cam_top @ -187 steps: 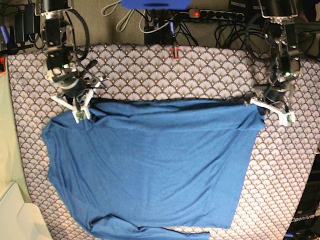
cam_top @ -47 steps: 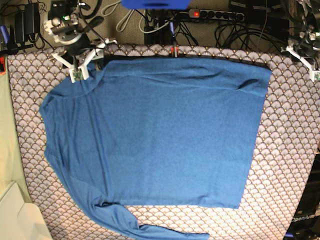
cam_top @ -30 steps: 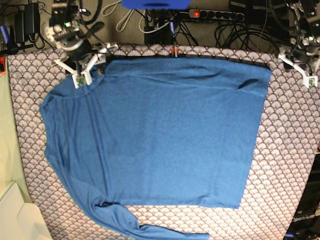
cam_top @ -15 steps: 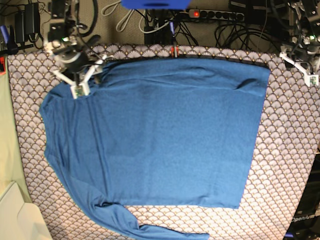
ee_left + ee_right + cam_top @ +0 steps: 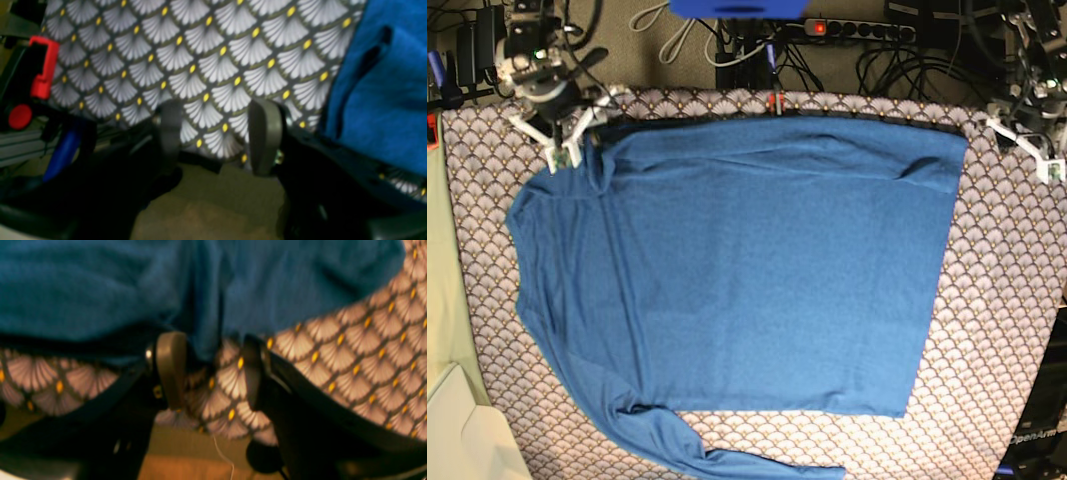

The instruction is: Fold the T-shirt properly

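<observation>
The blue T-shirt (image 5: 747,270) lies spread flat on the fan-patterned tablecloth (image 5: 997,300), with one long sleeve trailing along the left side to the front edge. My right gripper (image 5: 567,148) hovers open at the shirt's far left corner. In the right wrist view its fingers (image 5: 171,370) stand apart over the cloth, and the T-shirt (image 5: 133,283) edge lies just beyond the tips. My left gripper (image 5: 1035,148) is open off the far right corner. Its fingers (image 5: 265,133) have only tablecloth between them, and the T-shirt (image 5: 383,100) lies to one side.
A red clamp (image 5: 775,103) sits at the table's far edge, with a power strip (image 5: 857,30) and cables behind it. Another red clamp (image 5: 41,66) shows at the table edge in the left wrist view. A cream-white object (image 5: 457,430) lies at the front left.
My right gripper has moved left and toward the far edge, still at the shirt's shoulder. The left gripper has moved right and toward the far edge. The shirt lies nearer the far edge than before.
</observation>
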You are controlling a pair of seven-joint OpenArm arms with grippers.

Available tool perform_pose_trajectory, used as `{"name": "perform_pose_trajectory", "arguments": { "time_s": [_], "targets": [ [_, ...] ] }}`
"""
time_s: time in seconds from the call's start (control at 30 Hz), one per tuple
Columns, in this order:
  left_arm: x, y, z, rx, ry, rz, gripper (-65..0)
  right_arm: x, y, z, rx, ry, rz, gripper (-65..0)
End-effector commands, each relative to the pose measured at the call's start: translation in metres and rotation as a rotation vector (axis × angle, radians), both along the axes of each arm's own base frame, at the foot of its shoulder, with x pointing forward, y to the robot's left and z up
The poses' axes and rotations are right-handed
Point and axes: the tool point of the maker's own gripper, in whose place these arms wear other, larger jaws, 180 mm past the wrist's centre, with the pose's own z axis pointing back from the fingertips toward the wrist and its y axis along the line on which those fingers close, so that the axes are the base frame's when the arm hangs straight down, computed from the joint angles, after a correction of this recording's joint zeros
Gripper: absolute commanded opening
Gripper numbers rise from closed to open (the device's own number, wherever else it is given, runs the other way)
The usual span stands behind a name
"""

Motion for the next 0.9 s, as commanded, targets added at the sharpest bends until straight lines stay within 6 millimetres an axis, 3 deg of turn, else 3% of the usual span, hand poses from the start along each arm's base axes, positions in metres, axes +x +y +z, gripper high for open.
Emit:
{"name": "perform_pose_trajectory", "arguments": {
  "time_s": [0.0, 0.23, 0.43, 0.67, 0.87],
  "targets": [
    [0.011, 0.006, 0.013, 0.024, -0.042, -0.004, -33.8, 0.01, 0.001, 0.011, 0.007, -0.054, 0.003, -36.1],
    [0.016, -0.004, 0.008, -0.01, -0.062, 0.009, -33.8, 0.012, 0.003, 0.01, 0.012, -0.053, 0.01, -36.1],
    [0.022, -0.033, -0.005, -0.056, -0.051, -0.043, -33.8, 0.012, 0.004, 0.01, 0.013, -0.053, 0.011, -36.1],
    [0.041, -0.063, -0.009, -0.11, -0.079, -0.067, -33.8, 0.003, 0.002, -0.015, 0.032, 0.01, -0.006, -36.1],
    [0.047, -0.075, -0.011, -0.146, -0.095, -0.059, -33.8, 0.002, 0.002, -0.019, 0.034, 0.021, -0.007, -36.1]
  ]
}}
